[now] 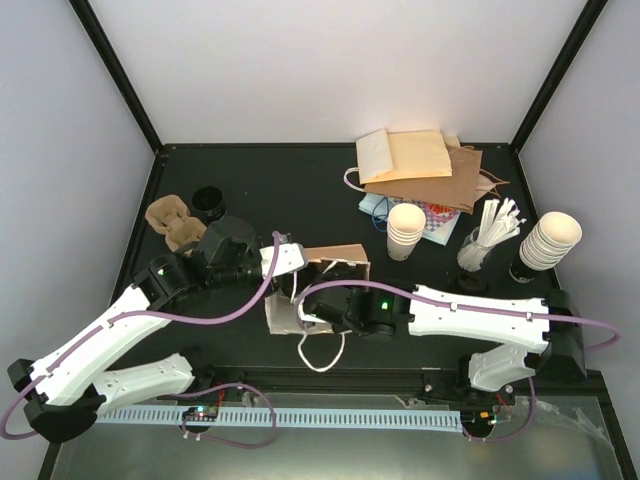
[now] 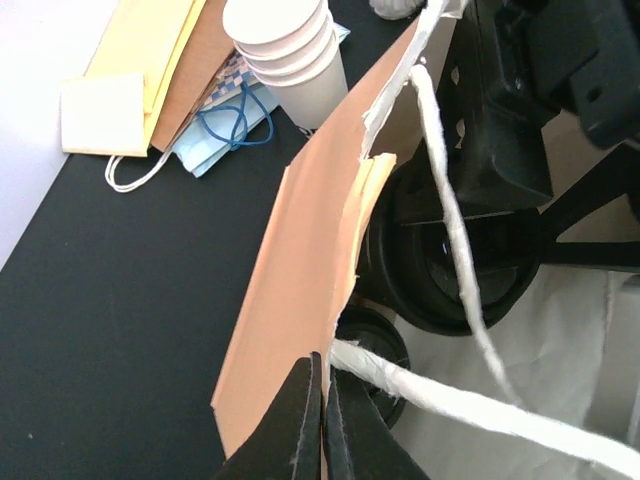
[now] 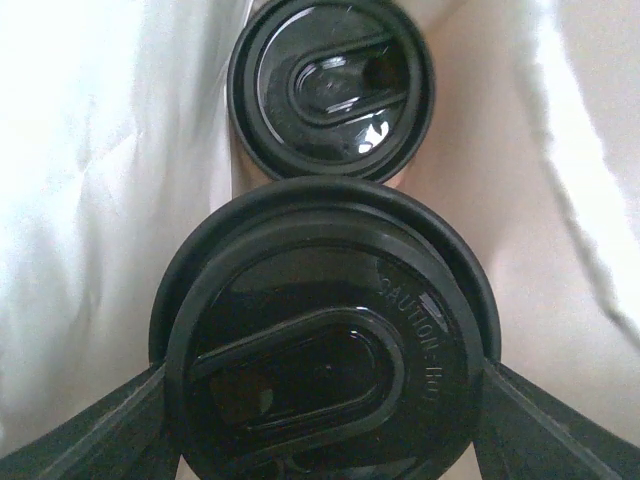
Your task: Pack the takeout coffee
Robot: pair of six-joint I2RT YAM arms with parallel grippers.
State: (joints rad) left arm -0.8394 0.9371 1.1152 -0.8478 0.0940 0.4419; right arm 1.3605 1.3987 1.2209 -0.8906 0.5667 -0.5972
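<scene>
Takeout coffee (image 3: 325,330), glossy round black lid, in open right gripper (image 3: 325,428), left gripper (image 2: 322,425) pinching brown paper bag (image 2: 300,270)

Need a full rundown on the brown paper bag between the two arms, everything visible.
The paper bag is brown outside and white inside, with white twisted-cord handles. It sits on the black table between the arms, mouth open. The left gripper is shut on its rim, pinching the wall. The right gripper reaches inside, open around a lidded cup with a black lid. A second cup, also black-lidded, sits deeper in the bag.
</scene>
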